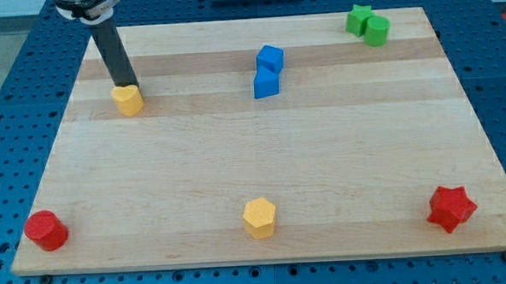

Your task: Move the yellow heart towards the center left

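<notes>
**Rod meets yellow heart near the board's upper left**

My tip [127, 83] rests against the top edge of the yellow heart [128, 100], which sits on the wooden board [323, 173] in its upper-left part, a little in from the left edge. The rod has no jaws to open or close and holds nothing; it can only push, and here it stands on the heart's far side, toward the view's top.

The heart seems to lie above the middle of the left side, so the step in hand is judged to be a short push toward the view's bottom. Keeping the tip centred behind the heart should stop it spinning away or slipping past; a slow, straight stroke would serve best, with small corrections if the heart drifts toward the nearby left edge.

Room is generous. The stretch below the heart is open down to the red cylinder [45, 231] in the bottom-left corner, well apart. The two blue blocks [268, 71] sit together near the top centre, the green blocks [367, 24] touch in the top-right corner, the yellow hexagon [260, 217] waits at the bottom centre and the red star [451, 208] at the bottom right, all clear of the path.
</notes>
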`<state>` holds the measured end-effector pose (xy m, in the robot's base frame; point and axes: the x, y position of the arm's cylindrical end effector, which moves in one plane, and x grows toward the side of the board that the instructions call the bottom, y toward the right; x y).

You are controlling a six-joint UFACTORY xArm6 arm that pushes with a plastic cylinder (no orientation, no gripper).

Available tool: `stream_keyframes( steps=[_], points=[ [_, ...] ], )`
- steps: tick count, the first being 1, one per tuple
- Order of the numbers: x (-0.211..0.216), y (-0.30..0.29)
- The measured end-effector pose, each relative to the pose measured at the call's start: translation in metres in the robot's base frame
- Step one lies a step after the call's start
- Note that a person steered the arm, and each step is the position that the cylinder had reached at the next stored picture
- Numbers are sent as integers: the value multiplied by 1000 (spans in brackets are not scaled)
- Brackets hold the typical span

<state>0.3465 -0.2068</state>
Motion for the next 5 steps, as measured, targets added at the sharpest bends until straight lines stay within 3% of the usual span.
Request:
stream_keyframes(
  steps=[2, 3, 5],
  points=[
    [-1, 55],
    [20, 26],
    [20, 21]
  ],
)
